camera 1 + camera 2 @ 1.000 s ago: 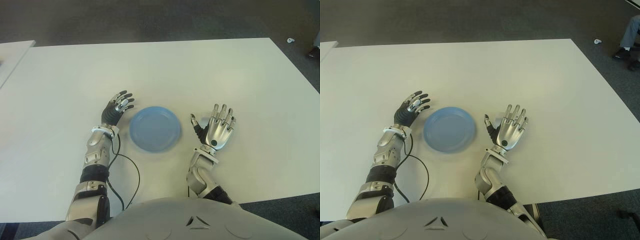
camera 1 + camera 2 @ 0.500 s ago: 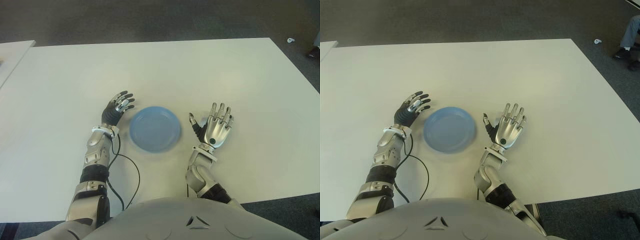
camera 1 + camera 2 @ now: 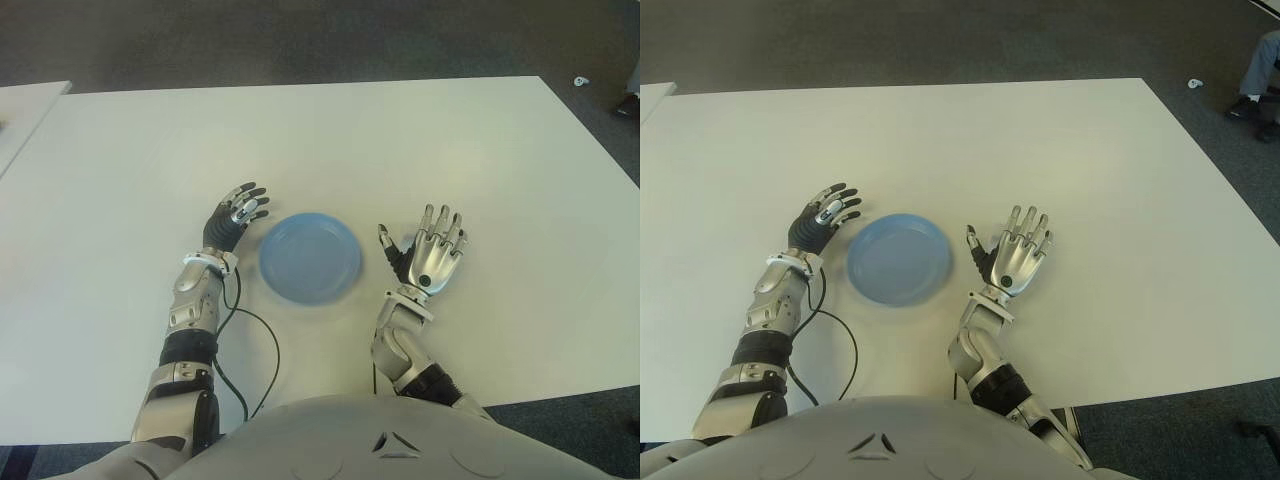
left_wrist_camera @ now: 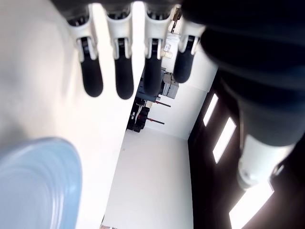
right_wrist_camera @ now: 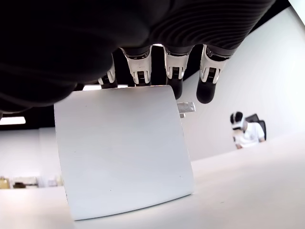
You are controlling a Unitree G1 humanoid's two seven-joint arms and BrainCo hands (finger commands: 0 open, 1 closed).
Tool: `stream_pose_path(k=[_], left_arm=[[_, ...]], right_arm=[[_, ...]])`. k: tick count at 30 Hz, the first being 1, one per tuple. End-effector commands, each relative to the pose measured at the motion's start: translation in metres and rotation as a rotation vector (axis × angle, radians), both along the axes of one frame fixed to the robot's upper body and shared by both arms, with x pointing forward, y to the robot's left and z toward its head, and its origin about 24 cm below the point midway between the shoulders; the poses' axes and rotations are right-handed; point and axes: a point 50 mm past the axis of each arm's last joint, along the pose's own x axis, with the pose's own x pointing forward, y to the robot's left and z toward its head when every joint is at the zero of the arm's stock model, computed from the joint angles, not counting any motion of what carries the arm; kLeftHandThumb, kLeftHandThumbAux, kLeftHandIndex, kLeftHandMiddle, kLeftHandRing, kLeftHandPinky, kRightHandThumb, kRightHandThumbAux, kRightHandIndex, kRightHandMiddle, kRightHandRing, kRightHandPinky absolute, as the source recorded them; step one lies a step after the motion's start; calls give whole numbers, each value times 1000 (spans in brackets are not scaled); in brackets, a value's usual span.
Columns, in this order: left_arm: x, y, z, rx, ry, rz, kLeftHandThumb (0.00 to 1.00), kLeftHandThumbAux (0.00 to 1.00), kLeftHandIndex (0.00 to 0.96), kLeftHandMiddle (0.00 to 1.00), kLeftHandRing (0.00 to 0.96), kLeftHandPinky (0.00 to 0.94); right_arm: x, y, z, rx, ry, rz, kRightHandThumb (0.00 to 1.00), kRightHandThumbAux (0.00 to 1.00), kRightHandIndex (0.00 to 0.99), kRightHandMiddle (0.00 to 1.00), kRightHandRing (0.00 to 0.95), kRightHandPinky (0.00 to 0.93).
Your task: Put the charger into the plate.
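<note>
The right hand (image 3: pixel 432 258), fingers spread and empty, hovers right of centre over the white charger (image 5: pixel 124 152) standing on the tabletop (image 3: pixel 400 140). Grasping comes next, then carrying it left to the blue plate (image 3: pixel 310 257). The left hand (image 3: pixel 235 214) shows spread beside the plate.

The two eye views look from the robot's head forward and down on the white worktop (image 3: pixel 400 140). They stand a little apart from each other, so both share nearly the same scene: the blue plate (image 3: pixel 310 257), the left hand (image 3: pixel 236 213) on its left and the right hand (image 3: pixel 432 255) on its right. The left wrist view looks very closely along its own fingers (image 4: pixel 121 71) and shares the plate's rim (image 4: pixel 38 186) with the eye views. The right wrist view sits low near the worktop (image 5: pixel 248 191), facing the white charger (image 5: pixel 124 150) from close by.
</note>
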Motion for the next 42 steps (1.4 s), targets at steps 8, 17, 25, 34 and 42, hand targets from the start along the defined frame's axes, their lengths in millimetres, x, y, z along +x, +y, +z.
stream_pose_path(k=[8,17,25,34,42], left_arm=[[-14,12,-16,-30,105,-26,328,698,237,270,294,324],[-15,16,-15,-18,101,-17,360,675,243,266,291,325],[-16,17,-14,-16,100,-5,358,688,252,274,297,327],[-16,20,-13,-7,96,4,330,722,260,275,301,334],[-17,21,-13,0,102,3,318,734,259,278,308,337]], right_arm=[[-4,58,-16,338,96,-33,326,137,0,0,0,0],[-3,55,-21,363,114,-50,284,145,0,0,0,0],[-1,53,-22,388,100,-51,291,143,0,0,0,0],[0,52,-26,411,102,-54,328,150,0,0,0,0],[1,52,-28,461,155,-44,335,158,0,0,0,0]])
